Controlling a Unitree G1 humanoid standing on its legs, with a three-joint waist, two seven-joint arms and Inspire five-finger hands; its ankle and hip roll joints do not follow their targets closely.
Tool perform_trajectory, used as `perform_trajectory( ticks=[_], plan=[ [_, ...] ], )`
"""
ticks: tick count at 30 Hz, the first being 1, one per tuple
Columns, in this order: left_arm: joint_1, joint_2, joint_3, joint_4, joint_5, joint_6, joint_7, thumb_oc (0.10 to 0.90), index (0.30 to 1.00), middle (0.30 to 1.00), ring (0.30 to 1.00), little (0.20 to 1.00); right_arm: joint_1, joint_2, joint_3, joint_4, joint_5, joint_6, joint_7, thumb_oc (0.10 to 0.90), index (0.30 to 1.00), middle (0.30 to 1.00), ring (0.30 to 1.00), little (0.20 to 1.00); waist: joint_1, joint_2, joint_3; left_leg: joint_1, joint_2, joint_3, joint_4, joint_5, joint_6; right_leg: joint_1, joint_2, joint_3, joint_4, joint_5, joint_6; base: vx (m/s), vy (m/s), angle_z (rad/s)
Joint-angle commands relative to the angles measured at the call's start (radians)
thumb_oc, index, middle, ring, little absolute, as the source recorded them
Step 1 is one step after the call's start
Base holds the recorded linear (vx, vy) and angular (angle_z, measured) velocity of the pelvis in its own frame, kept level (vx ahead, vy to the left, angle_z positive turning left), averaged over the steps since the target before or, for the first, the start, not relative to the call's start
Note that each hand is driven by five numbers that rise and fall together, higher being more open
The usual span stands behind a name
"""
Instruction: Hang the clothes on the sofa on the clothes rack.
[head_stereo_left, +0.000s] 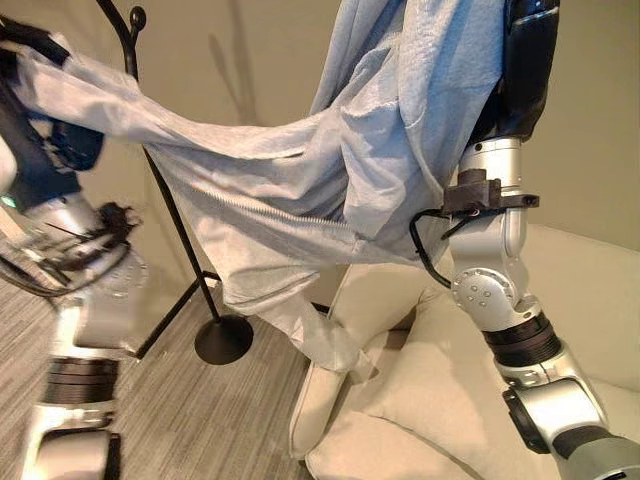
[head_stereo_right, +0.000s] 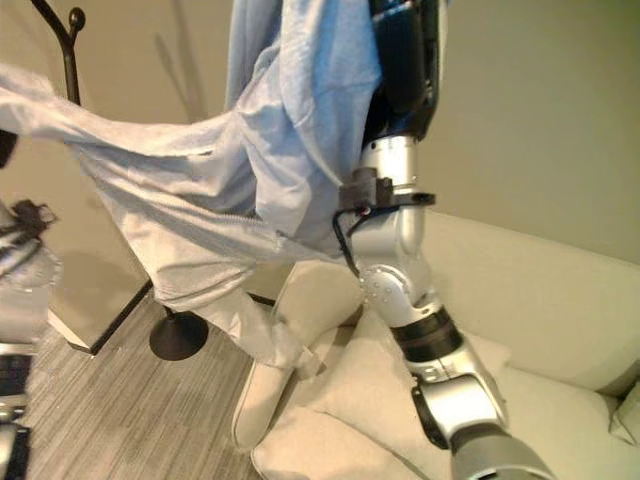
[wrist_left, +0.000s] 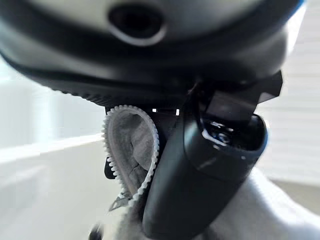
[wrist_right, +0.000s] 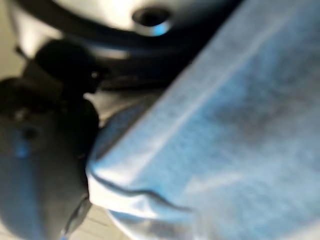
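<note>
In the left eye view, the light blue-grey zip jacket (head_stereo_left: 300, 190) hangs in the air, stretched between the two raised arms above the cream sofa (head_stereo_left: 420, 400). Its long axis runs roughly level, from the upper left, where one end goes to the left hand (head_stereo_left: 45, 140), to the upper right, where the bunched cloth climbs past the right hand (head_stereo_left: 525, 60). The zipper line slants down to the right, and a sleeve dangles to touch the sofa's near cushion. The black clothes rack (head_stereo_left: 165, 190) stands behind the jacket on the left, its hook tip poking above the cloth, its round base on the grey floor (head_stereo_left: 200, 420).

The right eye view shows the same spread: the jacket is lifted clear of the sofa except for the trailing sleeve, with the rack's hook just beyond its left end.

In the left wrist view, the left hand's thumb and fingers pinch the zippered edge of the jacket.

In the right wrist view, blue cloth lies folded against the right hand's dark thumb; it appears to clamp the fabric, though the fingers are hidden.

The step in hand looks like carrying the jacket to the rack. The next move would call for swinging the collar end left and higher, then lowering it over a hook.
</note>
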Motion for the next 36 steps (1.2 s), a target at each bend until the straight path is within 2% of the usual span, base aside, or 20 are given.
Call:
perform_trajectory(
  ticks=[1, 3, 6, 8, 10, 12, 13, 15, 16, 18, 21, 23, 25, 27, 28, 29, 30, 31, 33, 36],
  plan=[
    [-0.085, 0.093, 0.021, -0.030, 0.057, 0.005, 0.067, 0.400, 0.300, 0.300, 0.300, 0.300, -0.095, -0.006, -0.027, -0.040, -0.040, -0.081, 0.032, 0.400, 0.300, 0.300, 0.300, 0.300, 0.025, -0.012, -0.116, -0.057, 0.108, 0.120, 0.049, 0.009, -0.020, 0.105, -0.059, 0.063, 0.027, -0.176, 0.136, 0.02, 0.176, 0.38],
    [-0.088, 0.121, 0.029, -0.022, 0.064, 0.010, 0.074, 0.400, 0.300, 0.300, 0.300, 0.300, -0.087, -0.014, -0.025, -0.056, -0.055, -0.085, 0.027, 0.400, 0.300, 0.300, 0.300, 0.300, 0.025, -0.009, -0.110, -0.060, 0.153, 0.124, 0.022, 0.050, -0.032, 0.096, -0.081, 0.055, 0.035, -0.177, 0.146, 0.02, 0.212, 0.27],
    [-0.112, 0.159, 0.021, -0.003, 0.075, 0.010, 0.097, 0.400, 0.300, 0.300, 0.300, 0.300, -0.055, -0.042, -0.044, -0.066, -0.083, -0.097, 0.010, 0.400, 0.300, 0.300, 0.300, 0.300, 0.012, -0.005, -0.095, -0.099, 0.247, 0.174, -0.035, 0.133, -0.056, 0.084, -0.120, 0.031, 0.053, -0.193, 0.166, 0.02, 0.298, 0.24],
    [-0.116, 0.191, 0.017, 0.017, 0.102, 0.017, 0.122, 0.400, 0.300, 0.300, 0.300, 0.300, -0.019, -0.056, -0.068, -0.072, -0.105, -0.108, -0.008, 0.400, 0.300, 0.300, 0.300, 0.300, 0.005, 0.014, -0.094, -0.124, 0.307, 0.186, -0.037, 0.165, -0.085, 0.090, -0.155, 0.017, 0.062, -0.207, 0.189, 0.10, 0.443, 0.30],
    [-0.114, 0.194, 0.020, 0.014, 0.105, 0.015, 0.125, 0.400, 0.300, 0.300, 0.300, 0.300, 0.001, -0.060, -0.076, -0.073, -0.119, -0.107, -0.017, 0.400, 0.300, 0.300, 0.300, 0.300, 0.005, 0.028, -0.095, -0.122, 0.319, 0.178, -0.037, 0.180, -0.098, 0.096, -0.173, 0.012, 0.065, -0.207, 0.200, 0.12, 0.368, 0.24],
    [-0.090, 0.189, 0.034, 0.008, 0.104, 0.005, 0.119, 0.400, 0.300, 0.300, 0.300, 0.300, 0.040, -0.061, -0.090, -0.091, -0.141, -0.103, -0.016, 0.400, 0.300, 0.300, 0.300, 0.300, 0.004, 0.048, -0.108, -0.109, 0.311, 0.155, -0.031, 0.150, -0.104, 0.123, -0.206, 0.012, 0.060, -0.203, 0.225, 0.19, 0.495, 0.15],
    [-0.081, 0.181, 0.040, 0.008, 0.102, 0.002, 0.114, 0.400, 0.300, 0.300, 0.300, 0.300, 0.061, -0.071, -0.103, -0.103, -0.158, -0.097, -0.018, 0.400, 0.300, 0.300, 0.300, 0.300, -0.002, 0.056, -0.114, -0.105, 0.297, 0.153, -0.027, 0.128, -0.104, 0.132, -0.228, 0.006, 0.058, -0.198, 0.239, 0.22, 0.687, -0.08],
    [-0.104, 0.175, 0.014, 0.019, 0.095, -0.007, 0.086, 0.400, 0.300, 0.300, 0.300, 0.300, 0.134, -0.090, -0.185, -0.131, -0.223, -0.090, -0.036, 0.400, 0.300, 0.300, 0.300, 0.300, -0.016, 0.031, -0.119, -0.136, 0.208, 0.159, 0.045, 0.050, -0.065, 0.136, -0.335, -0.007, 0.087, -0.117, 0.268, 0.18, 0.664, 0.66],
    [-0.107, 0.176, 0.011, 0.020, 0.094, -0.007, 0.086, 0.400, 0.300, 0.300, 0.300, 0.300, 0.136, -0.089, -0.187, -0.134, -0.227, -0.089, -0.040, 0.400, 0.300, 0.300, 0.300, 0.300, -0.015, 0.026, -0.121, -0.138, 0.202, 0.160, 0.048, 0.048, -0.062, 0.134, -0.341, -0.007, 0.087, -0.116, 0.271, 0.07, 0.363, 0.81],
    [-0.130, 0.165, -0.008, 0.039, 0.072, -0.008, 0.068, 0.400, 0.300, 0.300, 0.300, 0.300, 0.155, -0.078, -0.224, -0.154, -0.306, -0.077, -0.092, 0.400, 0.300, 0.300, 0.300, 0.300, -0.015, 0.002, -0.123, -0.137, 0.141, 0.176, 0.047, 0.019, -0.026, 0.115, -0.393, -0.007, 0.129, -0.063, 0.286, 0.06, 0.332, 0.08],
    [-0.165, 0.166, -0.036, 0.070, 0.074, -0.002, 0.063, 0.400, 0.300, 0.300, 0.300, 0.300, 0.154, -0.070, -0.258, -0.149, -0.368, -0.081, -0.140, 0.400, 0.300, 0.300, 0.300, 0.300, -0.026, -0.010, -0.125, -0.093, 0.063, 0.201, 0.004, -0.007, 0.020, 0.083, -0.449, -0.007, 0.192, 0.016, 0.287, 0.08, 0.375, 0.12],
    [-0.175, 0.162, -0.043, 0.093, 0.072, 0.012, 0.059, 0.400, 0.300, 0.300, 0.300, 0.300, 0.149, -0.068, -0.269, -0.153, -0.415, -0.066, -0.168, 0.400, 0.300, 0.300, 0.300, 0.300, -0.027, -0.012, -0.124, -0.055, 0.019, 0.217, -0.019, -0.028, 0.047, 0.072, -0.492, -0.033, 0.230, 0.062, 0.282, 0.10, 0.383, -0.09],
    [-0.185, 0.160, -0.056, 0.131, 0.067, 0.022, 0.050, 0.400, 0.300, 0.300, 0.300, 0.300, 0.134, -0.077, -0.256, -0.126, -0.431, -0.063, -0.178, 0.400, 0.300, 0.300, 0.300, 0.300, -0.021, -0.004, -0.118, -0.017, -0.018, 0.238, -0.028, -0.054, 0.069, 0.072, -0.543, -0.117, 0.280, 0.089, 0.276, 0.11, 0.395, -0.32],
    [-0.192, 0.168, -0.063, 0.154, 0.065, 0.033, 0.033, 0.400, 0.300, 0.300, 0.300, 0.300, 0.134, -0.093, -0.252, -0.112, -0.441, -0.054, -0.176, 0.400, 0.300, 0.300, 0.300, 0.300, -0.030, 0.000, -0.116, -0.003, -0.028, 0.241, -0.032, -0.063, 0.078, 0.064, -0.533, -0.125, 0.314, 0.074, 0.263, 0.09, 0.289, -0.42],
    [-0.220, 0.173, -0.091, 0.225, 0.041, 0.034, 0.008, 0.400, 0.300, 0.300, 0.300, 0.300, 0.128, -0.142, -0.240, -0.089, -0.461, -0.040, -0.179, 0.400, 0.300, 0.300, 0.300, 0.300, -0.051, 0.013, -0.111, 0.024, -0.038, 0.239, -0.037, -0.078, 0.090, 0.022, -0.453, -0.087, 0.361, -0.008, 0.234, 0.11, 0.272, -0.26],
    [-0.230, 0.177, -0.105, 0.266, 0.022, 0.039, -0.006, 0.400, 0.300, 0.300, 0.300, 0.300, 0.121, -0.172, -0.234, -0.074, -0.480, -0.026, -0.185, 0.400, 0.300, 0.300, 0.300, 0.300, -0.064, 0.017, -0.113, 0.036, -0.045, 0.240, -0.037, -0.084, 0.098, 0.007, -0.409, -0.084, 0.355, -0.050, 0.224, 0.18, 0.377, -0.17],
    [-0.287, 0.186, -0.161, 0.359, -0.012, 0.049, -0.031, 0.400, 0.300, 0.300, 0.300, 0.300, 0.090, -0.209, -0.216, -0.028, -0.488, -0.016, -0.192, 0.400, 0.300, 0.300, 0.300, 0.300, -0.072, 0.036, -0.108, 0.058, -0.048, 0.250, -0.037, -0.092, 0.093, -0.030, -0.312, -0.117, 0.326, -0.117, 0.200, 0.12, 0.178, -0.19],
    [-0.296, 0.187, -0.167, 0.366, -0.015, 0.047, -0.030, 0.400, 0.300, 0.300, 0.300, 0.300, 0.086, -0.211, -0.216, -0.023, -0.486, -0.019, -0.190, 0.400, 0.300, 0.300, 0.300, 0.300, -0.071, 0.037, -0.107, 0.058, -0.044, 0.251, -0.037, -0.093, 0.091, -0.030, -0.308, -0.118, 0.325, -0.117, 0.198, 0.10, 0.112, -0.29],
    [-0.327, 0.198, -0.194, 0.433, -0.037, 0.047, -0.048, 0.400, 0.300, 0.300, 0.300, 0.300, 0.077, -0.251, -0.191, 0.012, -0.490, -0.005, -0.172, 0.400, 0.300, 0.300, 0.300, 0.300, -0.085, 0.040, -0.095, 0.079, -0.048, 0.241, -0.037, -0.099, 0.087, -0.068, -0.242, -0.107, 0.290, -0.123, 0.193, 0.08, 0.045, -0.39],
    [-0.380, 0.229, -0.231, 0.532, -0.070, 0.048, -0.066, 0.400, 0.300, 0.300, 0.300, 0.300, 0.080, -0.337, -0.138, 0.062, -0.502, 0.023, -0.133, 0.400, 0.300, 0.300, 0.300, 0.300, -0.130, 0.029, -0.074, 0.120, -0.069, 0.213, -0.037, -0.121, 0.086, -0.145, -0.132, -0.021, 0.190, -0.071, 0.204, 0.18, 0.075, -0.25]
  ],
)
